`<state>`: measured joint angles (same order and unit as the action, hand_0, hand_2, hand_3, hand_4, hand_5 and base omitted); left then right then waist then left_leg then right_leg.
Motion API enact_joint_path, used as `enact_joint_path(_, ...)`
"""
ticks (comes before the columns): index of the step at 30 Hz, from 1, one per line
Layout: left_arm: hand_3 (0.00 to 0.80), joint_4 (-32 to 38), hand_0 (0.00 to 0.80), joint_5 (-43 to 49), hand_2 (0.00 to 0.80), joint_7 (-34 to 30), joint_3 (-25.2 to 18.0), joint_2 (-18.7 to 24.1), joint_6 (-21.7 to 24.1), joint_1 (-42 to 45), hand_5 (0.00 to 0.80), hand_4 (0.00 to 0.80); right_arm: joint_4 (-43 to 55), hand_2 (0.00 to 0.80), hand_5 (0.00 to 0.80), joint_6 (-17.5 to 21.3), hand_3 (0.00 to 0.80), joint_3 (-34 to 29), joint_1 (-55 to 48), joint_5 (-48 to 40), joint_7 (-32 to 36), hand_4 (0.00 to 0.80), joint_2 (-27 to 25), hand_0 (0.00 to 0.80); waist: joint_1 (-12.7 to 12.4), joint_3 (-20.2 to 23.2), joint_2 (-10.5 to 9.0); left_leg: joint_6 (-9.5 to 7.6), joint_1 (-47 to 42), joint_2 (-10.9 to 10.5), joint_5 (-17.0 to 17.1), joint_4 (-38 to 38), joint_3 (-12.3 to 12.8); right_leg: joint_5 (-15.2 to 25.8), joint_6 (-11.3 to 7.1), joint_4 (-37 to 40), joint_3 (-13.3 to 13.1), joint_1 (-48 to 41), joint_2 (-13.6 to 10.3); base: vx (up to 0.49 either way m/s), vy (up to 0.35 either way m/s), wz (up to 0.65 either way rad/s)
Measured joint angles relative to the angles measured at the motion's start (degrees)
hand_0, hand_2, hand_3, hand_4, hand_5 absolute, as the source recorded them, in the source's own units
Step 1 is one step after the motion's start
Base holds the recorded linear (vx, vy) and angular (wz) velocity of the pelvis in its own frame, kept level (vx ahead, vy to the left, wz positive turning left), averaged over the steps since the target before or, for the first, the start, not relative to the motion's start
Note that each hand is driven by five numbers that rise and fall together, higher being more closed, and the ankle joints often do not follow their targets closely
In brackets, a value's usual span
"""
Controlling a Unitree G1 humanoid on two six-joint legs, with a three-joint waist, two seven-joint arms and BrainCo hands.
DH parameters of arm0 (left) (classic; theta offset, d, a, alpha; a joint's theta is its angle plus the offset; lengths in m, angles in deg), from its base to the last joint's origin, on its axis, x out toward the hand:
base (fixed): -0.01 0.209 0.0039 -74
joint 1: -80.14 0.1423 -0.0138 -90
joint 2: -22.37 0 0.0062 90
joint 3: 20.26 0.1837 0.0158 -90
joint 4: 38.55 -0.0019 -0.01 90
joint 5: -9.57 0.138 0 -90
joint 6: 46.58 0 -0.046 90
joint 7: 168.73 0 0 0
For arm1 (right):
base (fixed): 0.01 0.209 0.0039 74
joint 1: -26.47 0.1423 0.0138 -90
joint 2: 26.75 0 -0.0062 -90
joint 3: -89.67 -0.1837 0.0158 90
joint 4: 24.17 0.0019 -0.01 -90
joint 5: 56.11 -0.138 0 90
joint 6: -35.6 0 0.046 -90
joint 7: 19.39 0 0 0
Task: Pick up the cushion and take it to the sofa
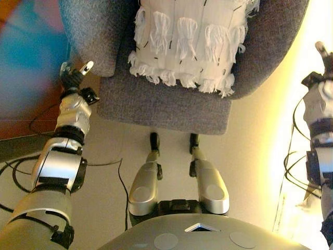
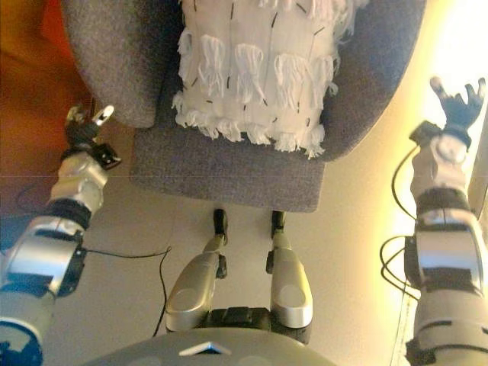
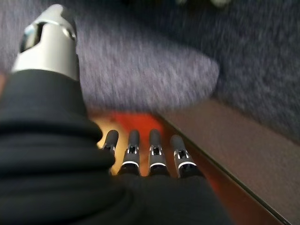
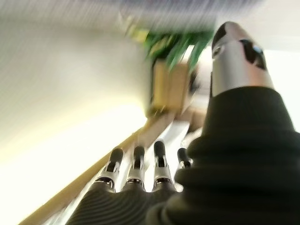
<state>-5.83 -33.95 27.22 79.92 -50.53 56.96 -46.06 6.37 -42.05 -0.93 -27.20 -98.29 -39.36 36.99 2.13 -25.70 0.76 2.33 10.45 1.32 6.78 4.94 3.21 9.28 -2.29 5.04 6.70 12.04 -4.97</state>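
A white cushion point(image 1: 187, 44) with rows of tassels lies on the seat of a grey upholstered armchair point(image 1: 161, 107). Neither hand touches it. My left hand point(image 1: 73, 74) hangs beside the armchair's left armrest point(image 1: 88, 31), fingers relaxed and holding nothing. My right hand point(image 2: 457, 97) is out past the armchair's right side, fingers spread and empty. In the left wrist view the left hand's fingers point(image 3: 154, 150) point toward the grey armchair fabric point(image 3: 150, 65). In the right wrist view the right hand's fingers point(image 4: 136, 164) face a pale wall.
Pale floor point(image 1: 250, 151) lies in front of and to the right of the armchair. A reddish-brown wooden surface point(image 1: 31, 109) is to the left. A potted green plant in a tan box point(image 4: 171, 79) shows past the right hand.
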Motion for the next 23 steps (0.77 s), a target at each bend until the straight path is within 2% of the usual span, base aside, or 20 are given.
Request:
enact_joint_path(2,0.000,2.07,0.000,0.08,0.000,-0.18,-2.71,-1.14,0.83,5.81,0.000,0.000,0.69,0.000,0.000,0.25,0.000,-3.11,-7.13,1.07,-0.63,0.000,2.94,0.000,0.02,0.00,-0.01,0.14,-1.27,0.16,-0.13,0.06,0.03,-0.04,0.00,0.06,0.17,-1.23,0.14,-0.026,-0.070,-0.02)
enact_joint_path(5,0.000,2.74,0.000,2.31,0.000,-0.27,-3.34,-3.48,0.59,13.60,0.000,0.000,0.57,0.000,0.000,-0.27,0.000,-4.58,-17.19,0.99,-0.69,0.000,7.49,0.000,0.03,0.00,-0.02,0.34,-3.29,0.40,-0.34,0.13,0.01,-0.32,0.18,0.12,0.50,-3.29,0.34,0.033,-0.064,-0.01)
enact_joint_path(8,0.000,1.34,0.000,4.82,0.000,-2.06,-5.67,-8.19,-2.15,21.39,0.000,0.000,-6.30,0.000,0.000,-1.51,0.000,-7.25,-23.93,0.60,3.34,0.000,12.75,0.000,-0.05,0.52,-0.21,0.86,-6.79,0.76,-1.19,0.40,-0.20,-1.71,0.09,0.25,0.82,-6.89,0.59,0.052,-0.040,0.04)
enact_joint_path(10,0.000,-2.07,0.000,7.53,0.000,-3.67,-5.75,-11.00,-3.98,26.73,0.000,0.000,-10.62,0.000,0.000,-3.38,0.000,-7.18,-28.75,1.25,6.59,0.000,16.48,0.000,-0.13,3.37,-0.28,0.73,-6.93,1.08,-1.52,0.38,-0.26,-2.19,0.56,0.23,1.01,-7.02,0.81,0.059,-0.028,0.00)
enact_joint_path(14,0.000,-7.98,0.000,13.98,0.000,-5.61,-5.47,-16.75,-7.86,33.95,0.000,0.000,-13.35,0.000,0.000,-9.33,0.000,-3.36,-35.44,3.35,12.07,0.000,23.67,0.000,-0.23,7.77,-0.38,0.95,-9.58,1.41,-2.02,0.39,-0.50,-2.63,0.49,0.29,1.47,-9.77,1.12,0.098,-0.044,0.04)
enact_joint_path(18,0.000,-15.54,0.000,15.74,0.000,-6.28,-4.68,-21.37,-10.47,37.98,0.000,0.000,-14.53,0.000,0.000,-13.96,0.000,1.84,-38.79,4.87,18.62,0.000,30.71,0.000,-0.82,15.65,-0.63,1.04,-12.07,1.73,-3.01,0.44,-0.43,-3.85,0.87,0.38,1.50,-12.29,1.38,0.067,-0.033,-0.01)
enact_joint_path(19,0.000,-16.33,0.000,15.75,0.000,-6.63,-4.64,-21.93,-11.20,37.96,0.000,0.000,-14.41,0.000,0.000,-14.39,0.000,3.52,-38.94,6.50,19.84,0.000,31.81,0.000,-1.27,17.15,-0.67,1.06,-12.38,1.79,-3.05,0.42,-0.43,-3.88,0.90,0.38,1.48,-12.41,1.45,0.000,0.000,0.00)
enact_joint_path(23,0.000,-16.43,0.000,15.94,0.000,-9.02,-3.81,-21.20,-14.47,38.05,0.000,0.000,-13.80,0.000,0.000,-15.02,0.000,8.65,-39.51,14.66,22.09,0.000,30.84,0.000,-2.25,20.70,-1.27,1.14,-14.01,2.08,-3.18,0.45,-0.56,-4.15,1.11,0.40,1.67,-14.65,1.70,0.028,-0.010,0.04)
